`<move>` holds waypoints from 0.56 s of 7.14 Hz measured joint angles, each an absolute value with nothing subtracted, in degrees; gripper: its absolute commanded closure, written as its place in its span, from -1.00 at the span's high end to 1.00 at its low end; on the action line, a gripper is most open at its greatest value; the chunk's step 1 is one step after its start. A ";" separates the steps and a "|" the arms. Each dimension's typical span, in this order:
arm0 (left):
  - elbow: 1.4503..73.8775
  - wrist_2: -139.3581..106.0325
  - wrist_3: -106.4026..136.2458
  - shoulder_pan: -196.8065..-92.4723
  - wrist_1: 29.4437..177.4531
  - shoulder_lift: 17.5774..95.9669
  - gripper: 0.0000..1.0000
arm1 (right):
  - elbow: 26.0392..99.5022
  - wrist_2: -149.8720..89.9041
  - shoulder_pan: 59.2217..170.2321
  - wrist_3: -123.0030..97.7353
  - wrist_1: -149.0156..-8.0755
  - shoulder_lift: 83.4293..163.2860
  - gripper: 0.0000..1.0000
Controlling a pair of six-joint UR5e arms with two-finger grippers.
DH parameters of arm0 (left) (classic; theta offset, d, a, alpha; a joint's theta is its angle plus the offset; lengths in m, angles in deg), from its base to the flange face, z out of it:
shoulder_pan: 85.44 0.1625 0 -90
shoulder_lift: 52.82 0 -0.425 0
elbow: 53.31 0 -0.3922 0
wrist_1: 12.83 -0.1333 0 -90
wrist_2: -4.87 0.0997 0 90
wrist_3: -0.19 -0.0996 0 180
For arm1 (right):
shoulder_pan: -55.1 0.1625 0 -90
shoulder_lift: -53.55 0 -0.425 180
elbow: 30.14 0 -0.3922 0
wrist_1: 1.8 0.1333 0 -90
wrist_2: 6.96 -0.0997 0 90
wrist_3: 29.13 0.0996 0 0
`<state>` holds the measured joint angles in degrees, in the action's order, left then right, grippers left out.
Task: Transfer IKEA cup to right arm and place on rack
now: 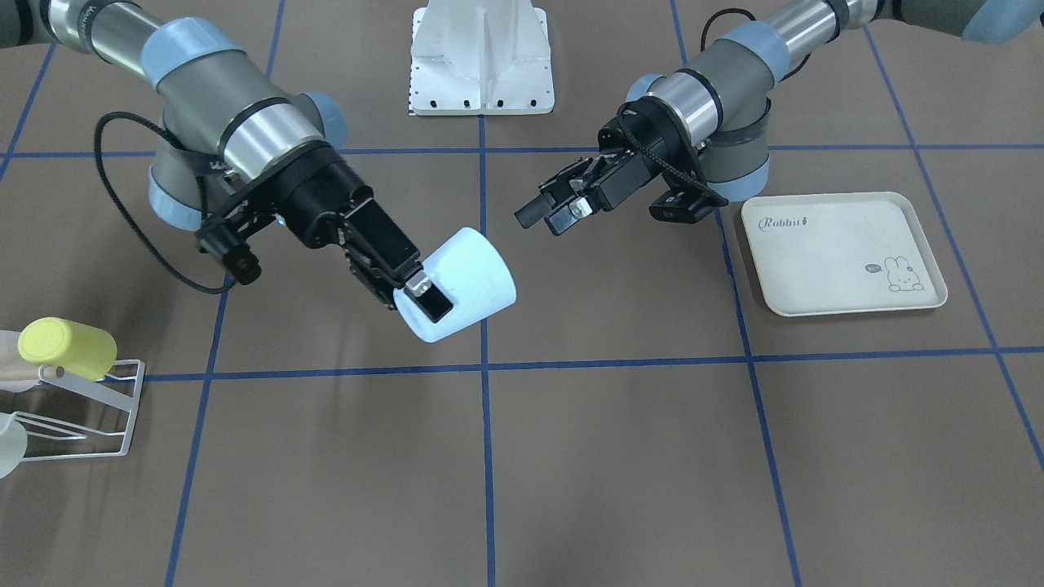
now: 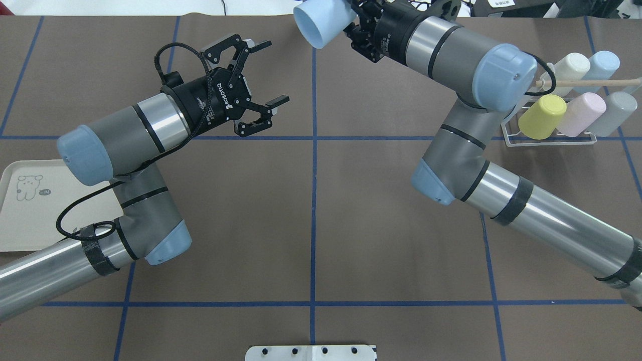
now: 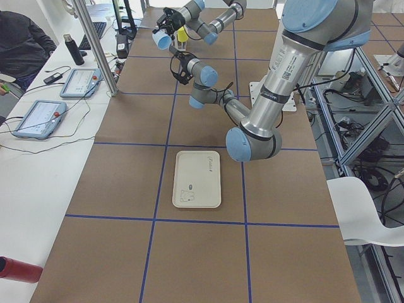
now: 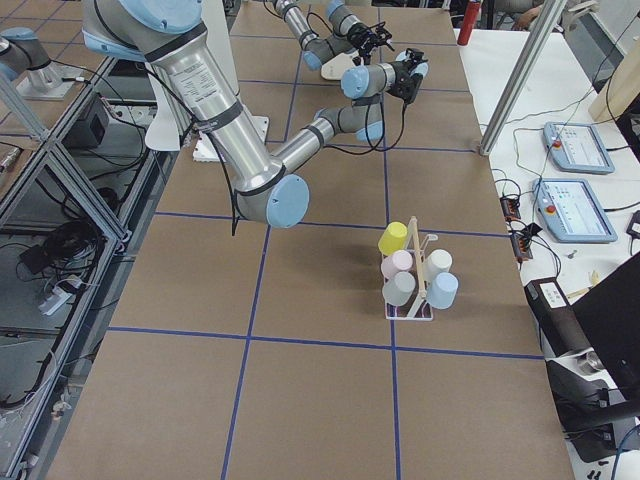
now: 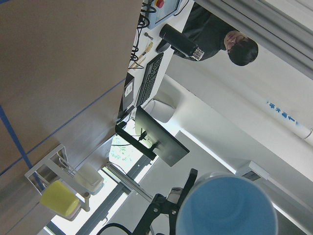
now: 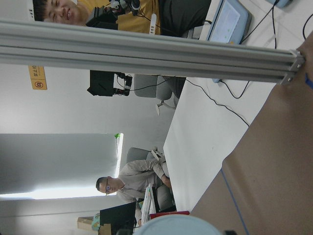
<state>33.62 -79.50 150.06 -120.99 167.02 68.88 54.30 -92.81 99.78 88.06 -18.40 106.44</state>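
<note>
The light-blue IKEA cup (image 1: 461,281) is held on its side above the table by my right gripper (image 1: 418,297), which is shut around its body. In the overhead view the cup (image 2: 321,22) points its mouth toward my left gripper (image 2: 273,72). That gripper is open, empty and a short way from the cup; it also shows in the front view (image 1: 542,218). The white wire rack (image 2: 551,136) stands at the table's right side with a wooden dowel (image 2: 592,81). The cup's mouth fills the bottom of the left wrist view (image 5: 227,208).
The rack holds yellow (image 2: 541,116), pink (image 2: 582,113), grey (image 2: 619,113), cream and blue cups. A cream rabbit-print tray (image 1: 844,253) lies on the table beside the left arm. A white base plate (image 1: 481,57) sits at the robot's side of the table.
</note>
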 measured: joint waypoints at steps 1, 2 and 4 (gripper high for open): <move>33.70 -79.69 145.27 -121.07 166.31 68.71 1.00 | 54.82 -92.82 101.89 82.56 -18.62 109.13 -1.00; 34.00 -80.08 138.76 -121.10 163.93 68.54 1.00 | 55.87 -92.68 103.67 74.30 -18.85 113.39 -1.00; 37.51 -81.18 125.75 -121.35 154.50 67.99 1.00 | 56.95 -92.45 107.30 58.76 -21.74 119.79 -1.00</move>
